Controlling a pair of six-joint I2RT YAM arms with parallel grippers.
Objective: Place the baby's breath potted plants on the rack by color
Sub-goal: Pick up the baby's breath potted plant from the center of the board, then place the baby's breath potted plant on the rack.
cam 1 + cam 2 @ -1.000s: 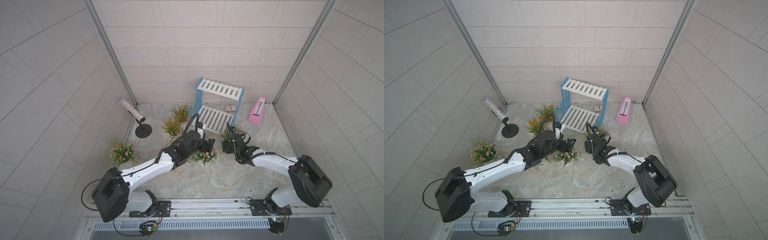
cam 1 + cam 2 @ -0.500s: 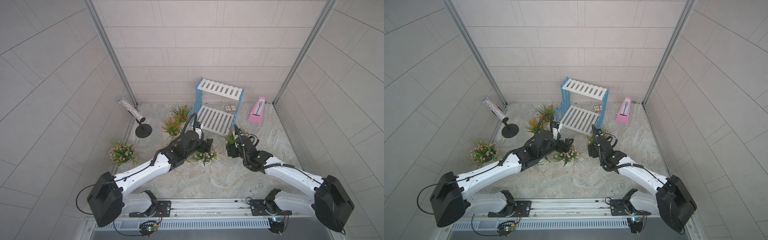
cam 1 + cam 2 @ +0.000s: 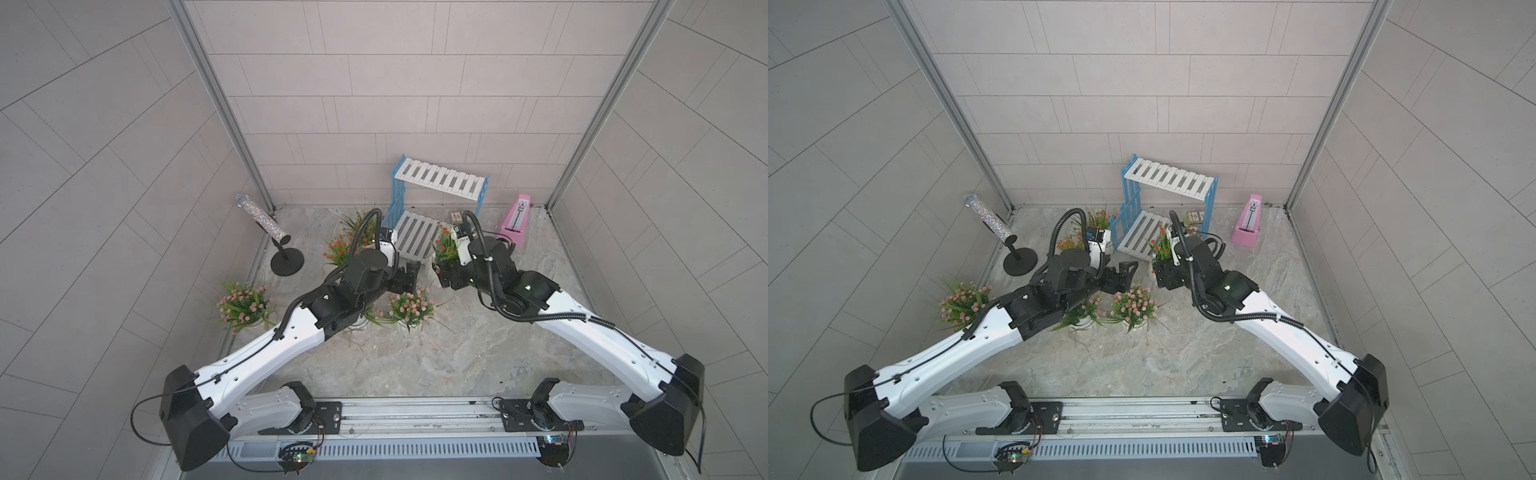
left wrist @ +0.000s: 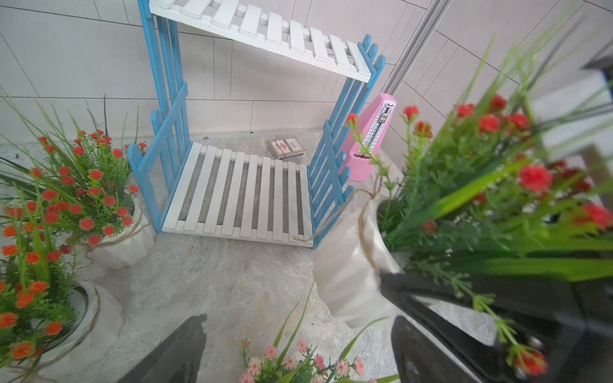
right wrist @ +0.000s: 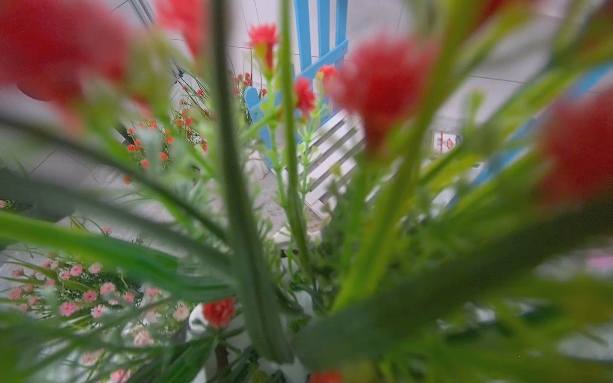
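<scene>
Right gripper [image 3: 439, 272]: jaws set wide about the white pot [image 4: 348, 275] of a red-flowered potted plant [image 3: 444, 248], apparently carrying it. The pot leans a little in the left wrist view. It hangs just off the near right corner of the rack [image 3: 440, 183]. The bare lower tier [image 3: 415, 237] lies far-left of it. The right arm is the nearer one. Left gripper [image 3: 409, 276]: spread, empty, just far of a pink-flowered plant [image 3: 409, 305].
</scene>
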